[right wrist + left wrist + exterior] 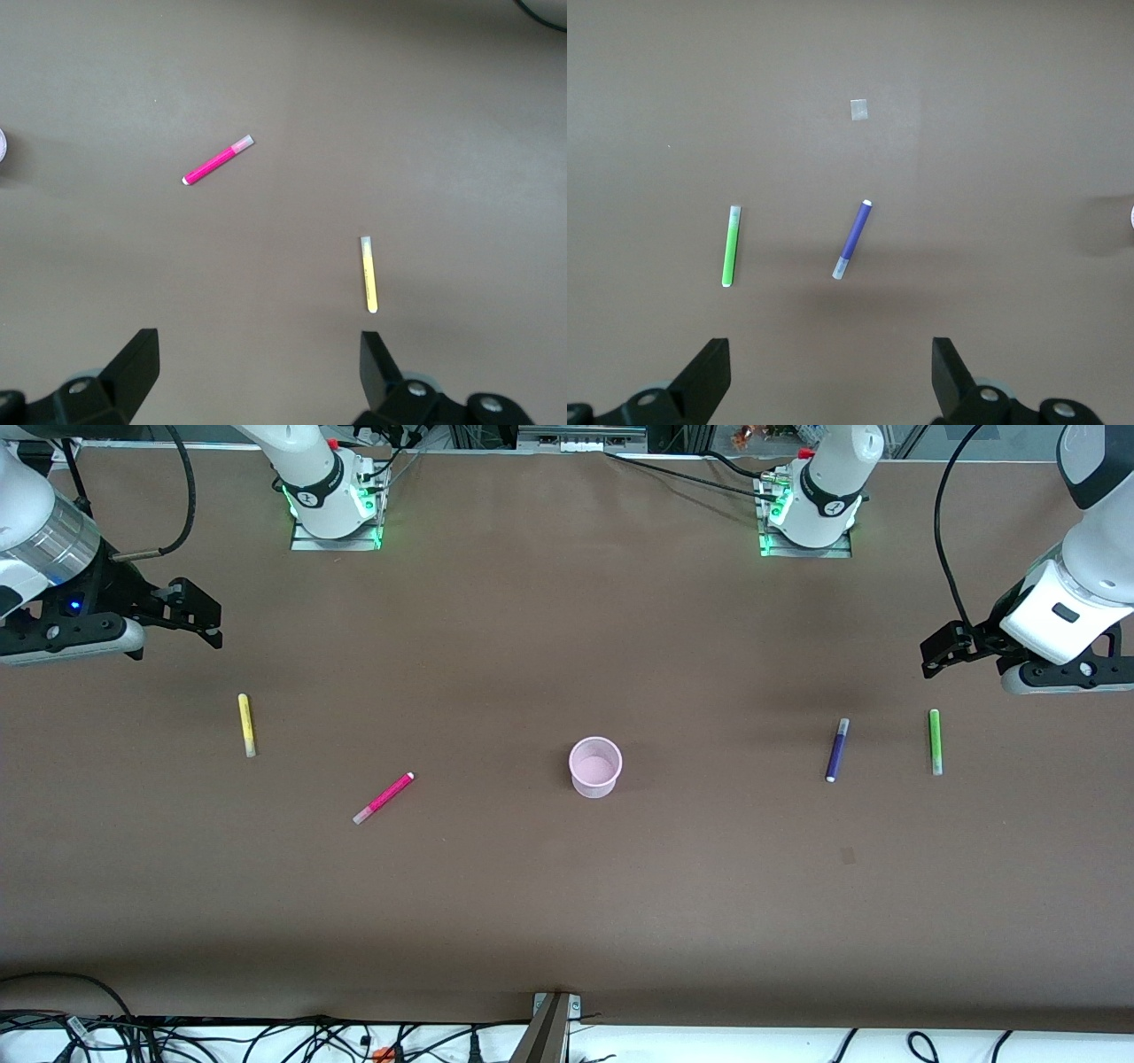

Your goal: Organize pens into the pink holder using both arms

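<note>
four pens (384, 798) lay flat on the counter (567, 903) around the empty pink holder (595, 766). both the left gripper (941, 650) and right gripper (197, 613) hung open and empty above the counter, so the first pickup seemingly remained ahead.

A robotics lab, no question. Two white jointed arms (1085, 558) are bolted onto metal plates along the top edge of a wide brown counter (567, 903), their bases (335, 500) glowing green. Black cables (682, 474) trail off the base plates toward aluminium framing at the counter's edge. More cables (266, 1041) lie in a tangle on the white floor below the near edge, where a metal bracket (554, 1023) clamps on at its middle.
</note>
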